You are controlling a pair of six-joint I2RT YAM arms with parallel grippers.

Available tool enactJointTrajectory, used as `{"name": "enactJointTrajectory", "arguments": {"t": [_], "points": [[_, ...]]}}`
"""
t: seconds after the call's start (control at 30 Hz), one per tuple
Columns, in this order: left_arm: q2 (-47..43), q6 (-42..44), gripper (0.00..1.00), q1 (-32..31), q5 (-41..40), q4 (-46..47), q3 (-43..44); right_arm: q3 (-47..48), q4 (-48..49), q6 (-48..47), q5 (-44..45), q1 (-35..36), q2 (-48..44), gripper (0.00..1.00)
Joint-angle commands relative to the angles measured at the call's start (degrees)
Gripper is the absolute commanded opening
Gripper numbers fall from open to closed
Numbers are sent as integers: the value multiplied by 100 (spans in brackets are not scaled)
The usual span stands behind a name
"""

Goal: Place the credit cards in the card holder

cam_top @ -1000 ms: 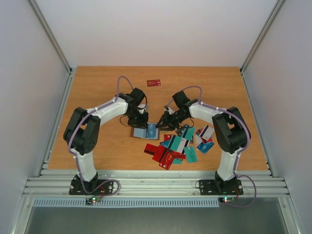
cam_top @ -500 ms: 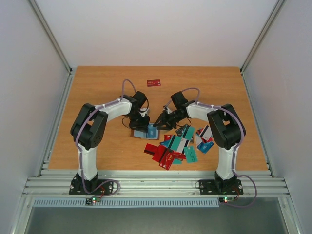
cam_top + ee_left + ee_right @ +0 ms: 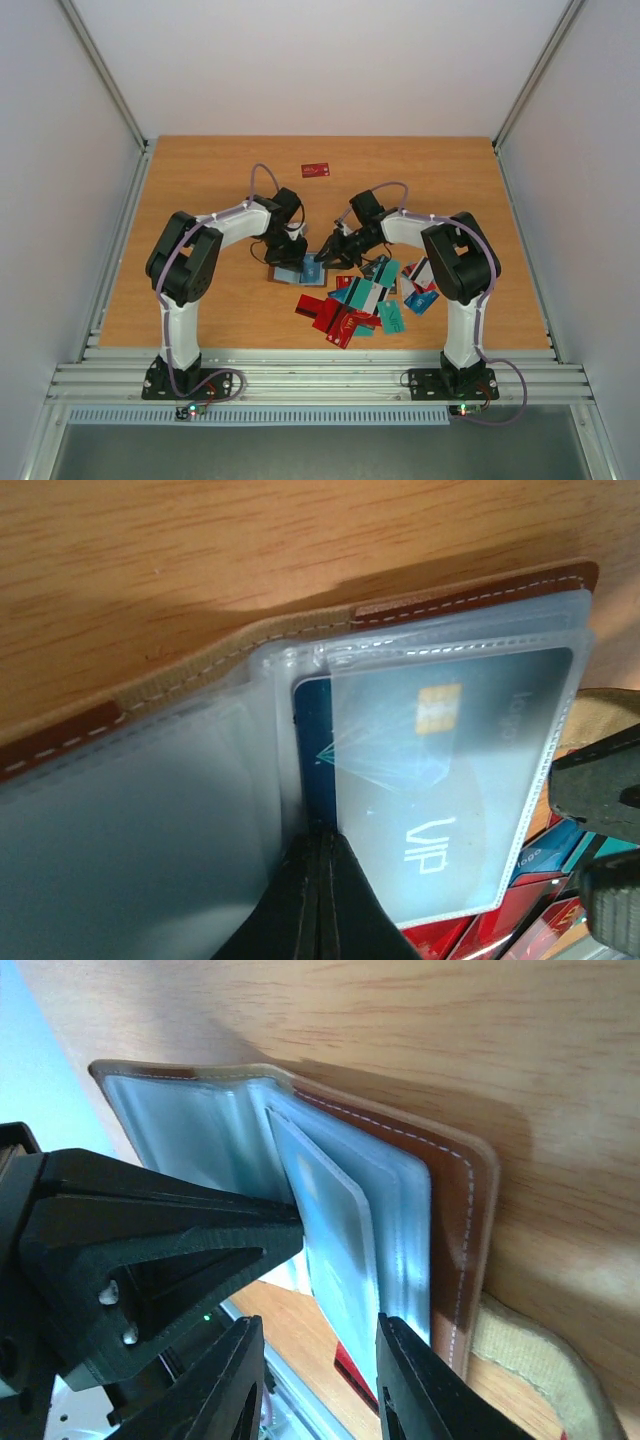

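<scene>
Left hand [image 3: 317, 845] pinches shut at the clear plastic sleeves' [image 3: 150, 810] edge; right hand [image 3: 315, 1360] hangs part-open alongside. Brown leather card holder [image 3: 470, 588] lies open on the wooden desk [image 3: 200, 200], one blue VIP card [image 3: 440, 780] sleeved; many red, teal, blue cards [image 3: 360, 300] wait beside it.

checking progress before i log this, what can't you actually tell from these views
- Top view: the card holder is partly covered by the left gripper; its contents are too small to see.
- Left wrist: whether the shut fingers pinch the sleeves; the bottom edge cuts them off.
- Right wrist: what the sleeves hold; glare and blur wash them out.
- Top view: print on the lone red card, too small.
</scene>
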Motion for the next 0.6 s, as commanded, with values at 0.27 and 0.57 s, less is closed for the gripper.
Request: {"name": "enactJointTrajectory", "arguments": {"t": [0.27, 0.57], "points": [[320, -42, 0, -12, -35, 223, -194, -40, 102, -146, -46, 21, 356, 34], [323, -143, 0, -8, 99, 304, -163, 71, 107, -159, -175, 83, 407, 29]]}}
